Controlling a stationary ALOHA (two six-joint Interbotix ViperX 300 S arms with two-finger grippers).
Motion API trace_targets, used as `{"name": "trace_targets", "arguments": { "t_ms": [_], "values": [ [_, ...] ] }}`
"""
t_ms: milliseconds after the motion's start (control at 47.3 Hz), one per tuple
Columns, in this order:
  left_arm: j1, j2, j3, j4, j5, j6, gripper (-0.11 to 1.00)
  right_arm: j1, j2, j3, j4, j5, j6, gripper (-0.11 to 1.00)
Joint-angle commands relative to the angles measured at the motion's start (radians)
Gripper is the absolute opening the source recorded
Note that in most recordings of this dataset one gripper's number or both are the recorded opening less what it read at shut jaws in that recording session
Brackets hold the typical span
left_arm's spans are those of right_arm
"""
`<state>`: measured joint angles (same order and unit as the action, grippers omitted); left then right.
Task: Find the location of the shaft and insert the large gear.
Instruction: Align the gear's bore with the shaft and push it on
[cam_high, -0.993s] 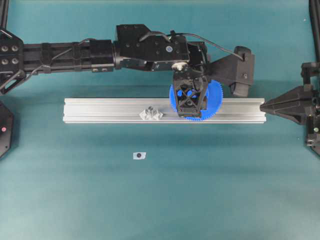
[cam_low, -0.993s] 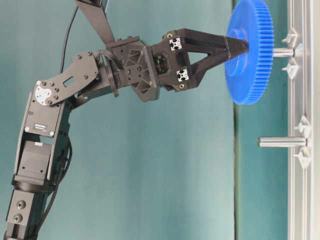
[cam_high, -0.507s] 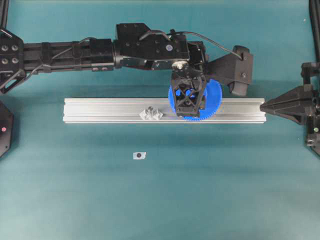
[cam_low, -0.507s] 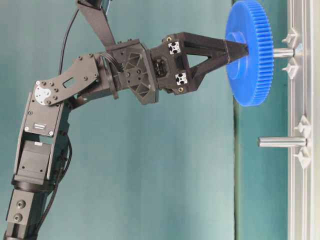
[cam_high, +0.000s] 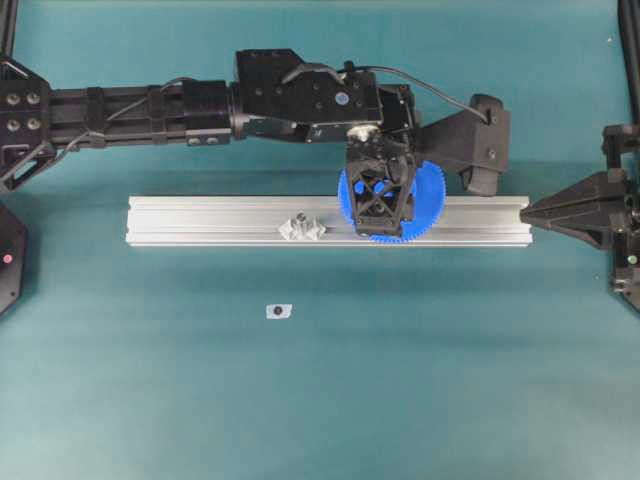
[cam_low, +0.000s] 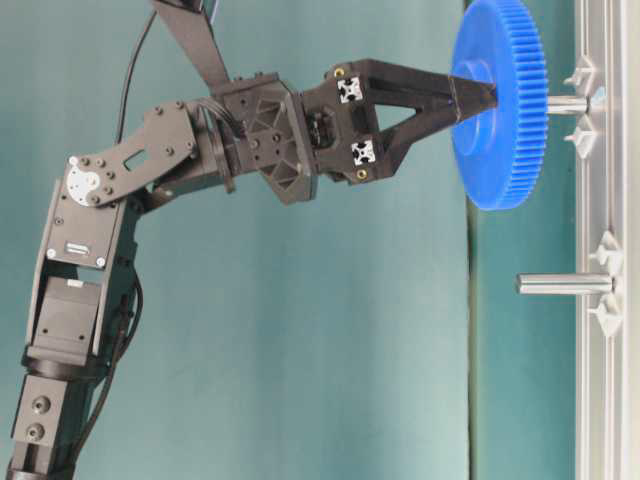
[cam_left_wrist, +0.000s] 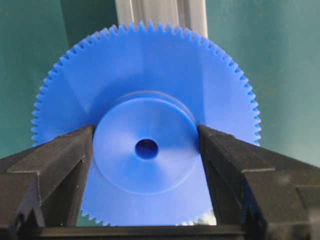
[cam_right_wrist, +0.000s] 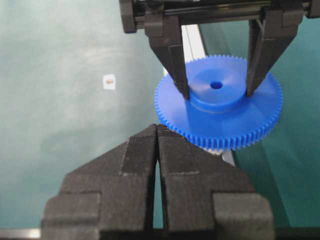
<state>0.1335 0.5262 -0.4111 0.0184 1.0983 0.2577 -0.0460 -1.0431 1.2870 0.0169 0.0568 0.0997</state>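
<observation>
The large gear (cam_left_wrist: 150, 75), a bright blue toothed disc, has its raised hub between the two black fingers of my left gripper (cam_left_wrist: 146, 145), which is shut on that hub. From table level the gear (cam_low: 510, 150) sits level above the rail. The silvery shaft (cam_low: 566, 104) shows between the gear's underside and the rail. How far the shaft reaches into the centre hole is hidden. From overhead the gear (cam_high: 430, 195) lies over the right part of the rail, under the left arm. My right gripper (cam_right_wrist: 157, 127) is shut and empty at the rail's right end.
The aluminium rail (cam_high: 200, 220) lies across the teal table. A second bare pin (cam_low: 565, 284) with clear mounts (cam_high: 303, 229) stands on it left of the gear. A small white tag (cam_high: 279, 311) lies on the table in front of the rail.
The left gripper and the gear shifted only slightly over the shaft. The right arm has not moved.
</observation>
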Motion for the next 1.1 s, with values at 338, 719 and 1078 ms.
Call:
{"name": "trace_targets", "arguments": {
  "t_ms": [338, 719, 1078],
  "values": [
    [-0.008, -0.021, -0.041, 0.005, -0.003, 0.002, 0.76, -0.002, 0.006, -0.011, 0.003, -0.005, 0.011, 0.0],
    [-0.014, -0.021, -0.054, 0.005, 0.014, 0.002, 0.9, -0.002, 0.005, -0.011, 0.002, -0.005, 0.011, 0.0],
    [-0.014, -0.021, -0.055, 0.005, 0.015, 0.002, 0.9, -0.002, 0.003, -0.011, 0.003, -0.005, 0.009, 0.0]
  ]
}}
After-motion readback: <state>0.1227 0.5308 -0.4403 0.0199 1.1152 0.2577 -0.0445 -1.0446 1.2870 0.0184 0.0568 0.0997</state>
